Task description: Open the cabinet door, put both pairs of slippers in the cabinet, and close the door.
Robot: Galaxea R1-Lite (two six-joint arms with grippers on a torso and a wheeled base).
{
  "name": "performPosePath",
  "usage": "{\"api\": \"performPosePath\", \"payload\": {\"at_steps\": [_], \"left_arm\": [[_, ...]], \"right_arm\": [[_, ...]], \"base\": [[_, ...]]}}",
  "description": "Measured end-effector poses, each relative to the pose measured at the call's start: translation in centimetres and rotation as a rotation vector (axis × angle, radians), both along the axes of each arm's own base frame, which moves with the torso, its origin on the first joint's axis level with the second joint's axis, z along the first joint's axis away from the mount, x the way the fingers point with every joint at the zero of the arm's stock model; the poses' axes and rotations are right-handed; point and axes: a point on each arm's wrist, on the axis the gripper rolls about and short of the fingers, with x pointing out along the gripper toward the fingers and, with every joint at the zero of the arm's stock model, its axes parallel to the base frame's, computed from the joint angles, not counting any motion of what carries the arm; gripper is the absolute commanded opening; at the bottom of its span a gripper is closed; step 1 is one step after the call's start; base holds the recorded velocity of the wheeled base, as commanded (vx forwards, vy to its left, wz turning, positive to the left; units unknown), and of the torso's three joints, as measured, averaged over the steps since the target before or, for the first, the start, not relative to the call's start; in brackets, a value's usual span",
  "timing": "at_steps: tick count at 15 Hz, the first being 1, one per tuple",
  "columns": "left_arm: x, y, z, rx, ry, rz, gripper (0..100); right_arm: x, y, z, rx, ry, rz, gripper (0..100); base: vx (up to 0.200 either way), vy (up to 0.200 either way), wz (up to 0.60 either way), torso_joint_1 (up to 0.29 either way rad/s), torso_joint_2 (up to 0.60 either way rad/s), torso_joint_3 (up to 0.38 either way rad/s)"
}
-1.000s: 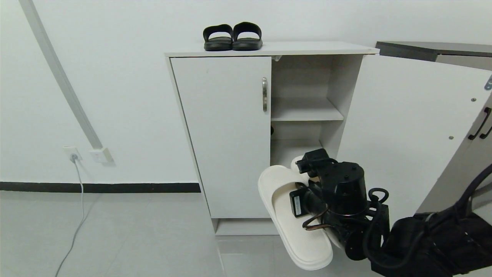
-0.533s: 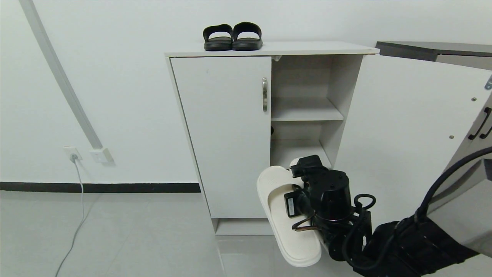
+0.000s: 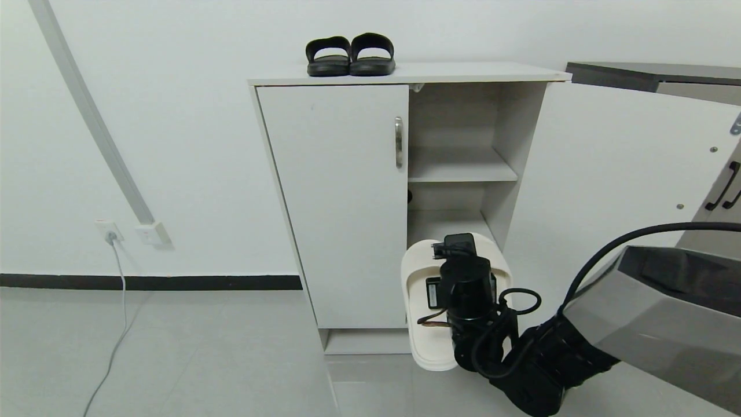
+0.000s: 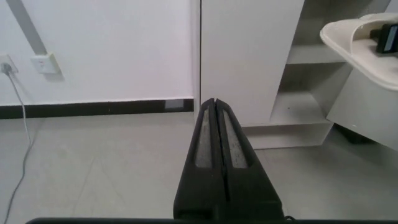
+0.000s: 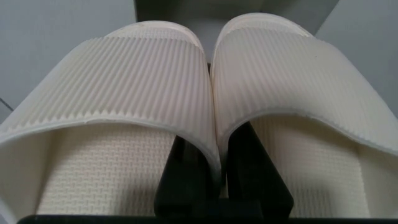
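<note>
Right tool [image 5: 221, 177] is clamped on the white slippers [image 3: 418, 301], its fingers [image 5: 186, 180] pinching the two touching inner walls, so the pair sits side by side. The toes point into the cabinet [image 3: 463, 72] at the mouth of the lower compartment [image 3: 446, 223], below the middle shelf [image 3: 457, 168]. Cannot tell if the soles touch the compartment floor. The right door [image 3: 608, 185] is swung wide open and the left door [image 3: 336, 202] is shut. The black slippers [image 3: 351, 55] sit as a pair on the cabinet top, left side. Left tool [image 4: 215, 134] is clenched with nothing in it, fingers pressed together, above the floor [image 4: 93, 180] near the cabinet.
</note>
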Motion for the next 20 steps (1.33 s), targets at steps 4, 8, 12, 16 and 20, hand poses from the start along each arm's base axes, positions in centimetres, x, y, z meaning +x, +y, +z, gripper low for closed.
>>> {"api": "performPosePath", "payload": {"at_steps": [4, 8, 12, 16, 20], "left_arm": [[0.0, 0.0, 0.0, -0.002, 0.001, 0.000, 0], [0.0, 0.0, 0.0, -0.002, -0.001, 0.002, 0], [0.0, 0.0, 0.0, -0.002, -0.001, -0.001, 0], [0.0, 0.0, 0.0, -0.002, -0.001, 0.000, 0], [0.0, 0.0, 0.0, -0.001, -0.001, 0.000, 0]], "right_arm": [[0.2, 0.4, -1.3, -0.009, 0.019, 0.000, 0], [0.3, 0.5, -1.7, -0.013, 0.025, -0.001, 0], [0.4, 0.6, -2.3, -0.020, 0.033, 0.001, 0], [0.7, 0.6, -2.9, -0.024, 0.036, -0.005, 0], [1.1, 0.9, -3.4, -0.002, 0.022, -0.002, 0]], "base": [[0.000, -0.200, 0.00, 0.000, 0.00, 0.005], [0.000, -0.100, 0.00, 0.000, 0.00, 0.001], [0.000, 0.000, 0.00, 0.000, 0.00, 0.000], [0.000, 0.000, 0.00, 0.000, 0.00, 0.000], [0.000, 0.000, 0.00, 0.000, 0.00, 0.000]]}}
